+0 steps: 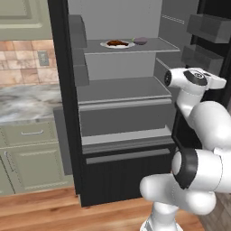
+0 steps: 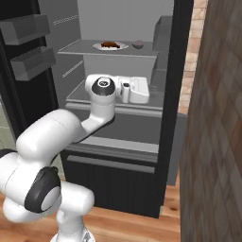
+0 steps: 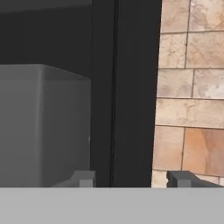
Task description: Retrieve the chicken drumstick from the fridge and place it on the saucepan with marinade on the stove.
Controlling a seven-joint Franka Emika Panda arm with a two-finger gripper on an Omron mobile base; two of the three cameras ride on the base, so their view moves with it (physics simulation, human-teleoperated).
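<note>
drumstick loc: chicken drumstick (image 1: 117, 43) sits on a white plate (image 1: 107, 45) on upper shelf of the open fridge (image 1: 63, 90), w/ a dark purple rounded item (image 1: 141, 40) just beside it to the right.
gripper: gripper (image 3: 131, 179) released, jaws apart, nothing btwn them; hand sits near the fridge's right door edge, well below the drumstick shelf.
risk 1: hand is aimed at the door edge and tile wall (image 3: 192, 87), not the shelf; a reach up from here could clip the shelf lip or the door bins (image 1: 210, 27), I'd say.
risk 2: purple item is close, so a sloppy approach might knock it or nudge the plate; small meat could slip from a wide grip.
left base view: shows counter and cabinets left of fridge, arm's elbow in front of the right door.
right base view: shows the white hand by mid shelf, brick wall at right.
hand view: shows a grey bin wall (image 3: 43, 127), black door edge, tiles; fingertips (image 3: 85, 178) clearly separated.
</note>
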